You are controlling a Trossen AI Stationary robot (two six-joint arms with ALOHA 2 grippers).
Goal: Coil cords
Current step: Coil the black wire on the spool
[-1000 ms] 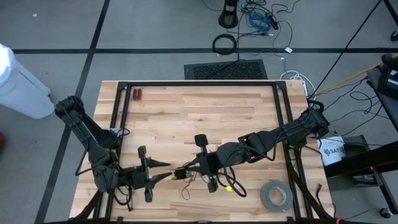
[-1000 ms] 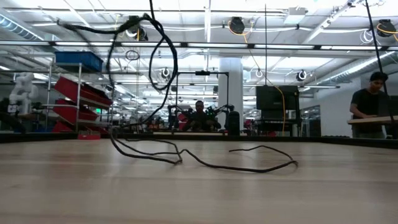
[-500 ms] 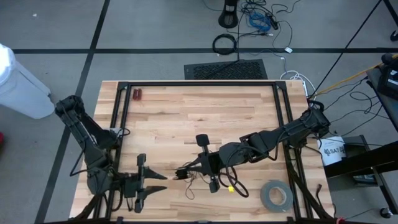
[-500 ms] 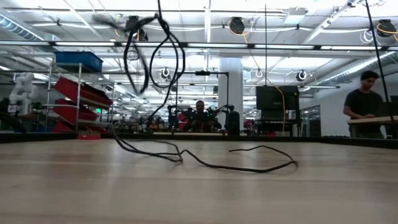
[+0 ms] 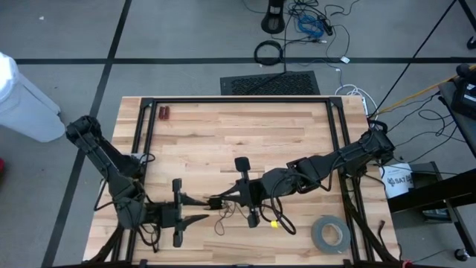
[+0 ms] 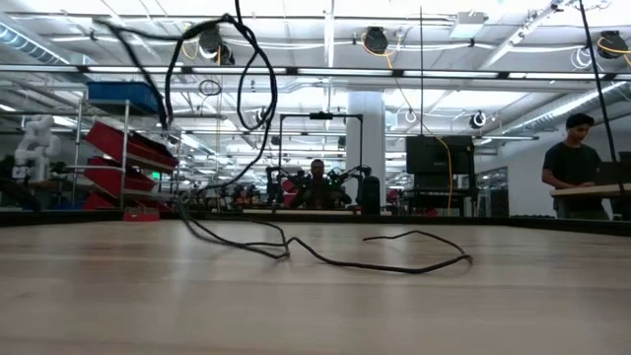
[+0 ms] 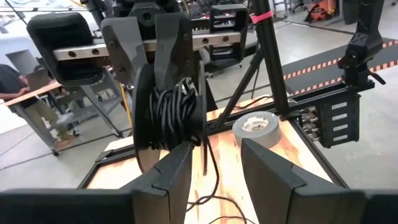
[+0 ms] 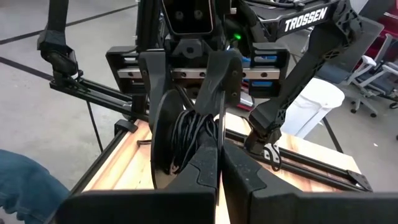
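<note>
The cord is thin and black. Part of it is wound into a small bundle [image 5: 216,202] held above the table's near middle. From the bundle, loops [image 6: 242,89] hang down and a loose strand [image 6: 394,264] lies on the wood. My right gripper [image 5: 223,201] comes from the right and is shut on the bundle [image 8: 189,140]. My left gripper [image 5: 207,209] faces it from the left, level and open. One of its fingers [image 7: 177,177] stands just beside the bundle [image 7: 177,115]. My right gripper pinches the bundle's far side between its two shut fingers, coming in level from the table's right. The bundle is lifted clear, with slack loops hanging under it and the loose end on the table. Whether my left gripper touches the bundle, I cannot tell.
A grey tape roll [image 5: 330,234] lies at the near right and a small red thing [image 5: 163,113] at the far left. Black frame rails [image 5: 145,141] run along both sides of the table. People stand in the room beyond the table.
My left gripper drew back toward the near left corner, then came forward again to the bundle, rolling a little. The hanging loops swung as it did. My right gripper kept still, and the strand on the table did not shift.
</note>
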